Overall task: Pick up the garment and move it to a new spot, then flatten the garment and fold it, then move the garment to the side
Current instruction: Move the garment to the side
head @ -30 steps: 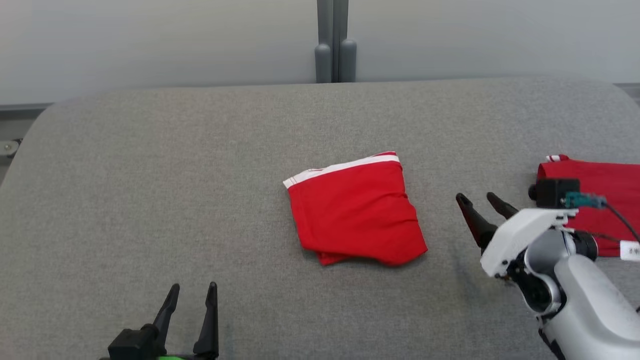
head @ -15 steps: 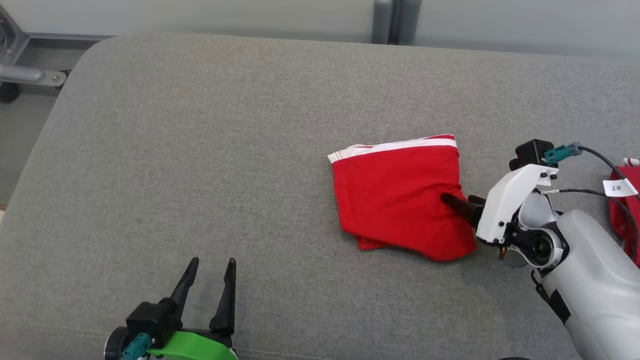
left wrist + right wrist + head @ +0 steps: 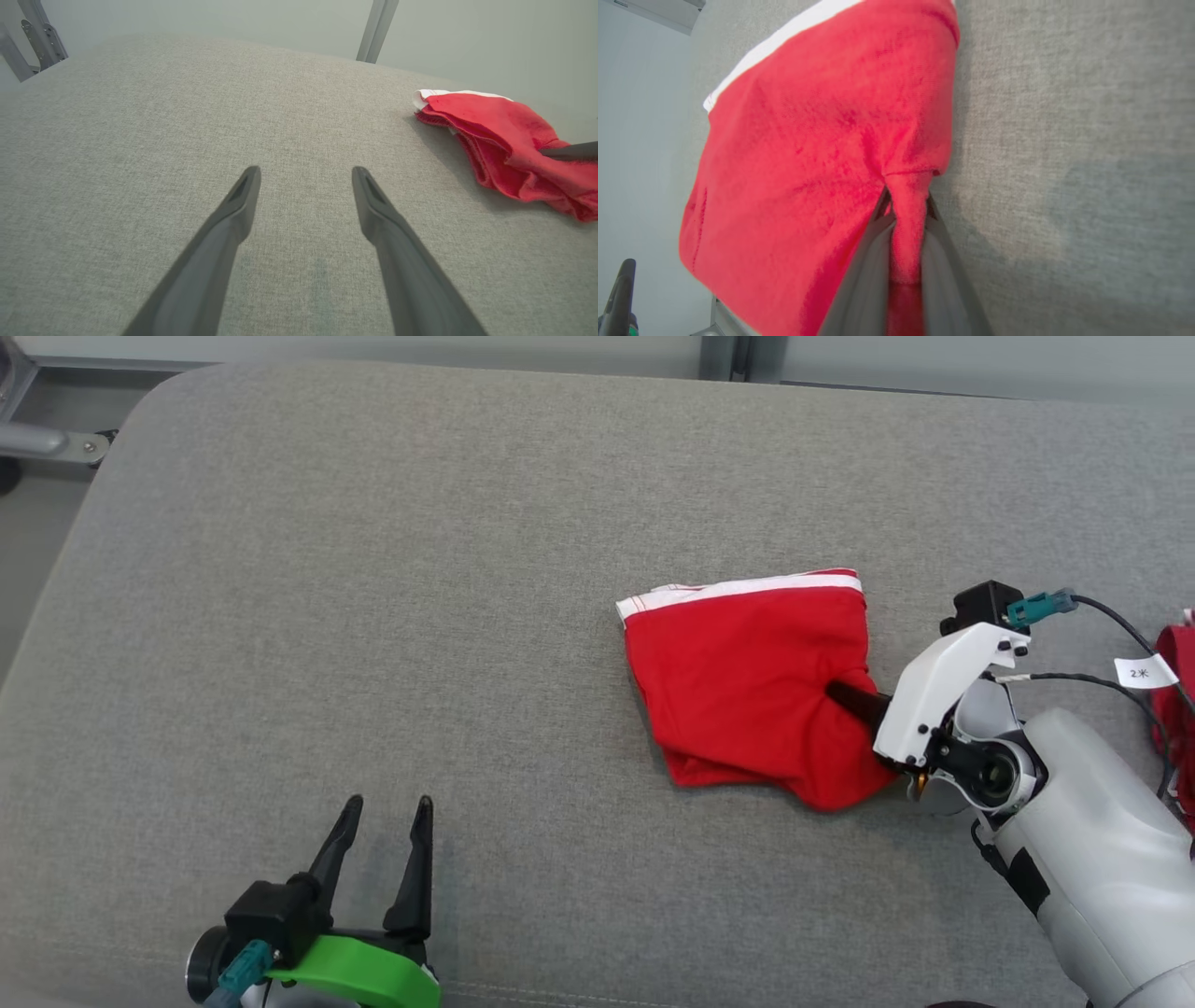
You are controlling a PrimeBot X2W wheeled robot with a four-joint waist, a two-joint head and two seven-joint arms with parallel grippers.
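Note:
The garment [image 3: 747, 691] is folded red shorts with a white waistband, lying right of centre on the grey cushion [image 3: 420, 569]. My right gripper [image 3: 840, 695] is shut on a pinched fold of its right edge; in the right wrist view the red cloth [image 3: 822, 154] is squeezed between the two fingers [image 3: 866, 252] and lifts a little. My left gripper [image 3: 383, 817] stands open near the front edge, well left of the garment, nothing between its fingers [image 3: 238, 200]. The left wrist view has the garment [image 3: 504, 135] at its right.
Another red cloth [image 3: 1174, 681] lies at the cushion's far right edge, behind my right forearm [image 3: 1092, 859]. A metal frame [image 3: 47, 443] stands beyond the cushion's back left corner, and a grey post [image 3: 724, 355] rises behind it.
The head camera has tilted down and shifted. My right gripper reached left onto the garment's right edge and shut on it, bunching the cloth. The left gripper stayed open.

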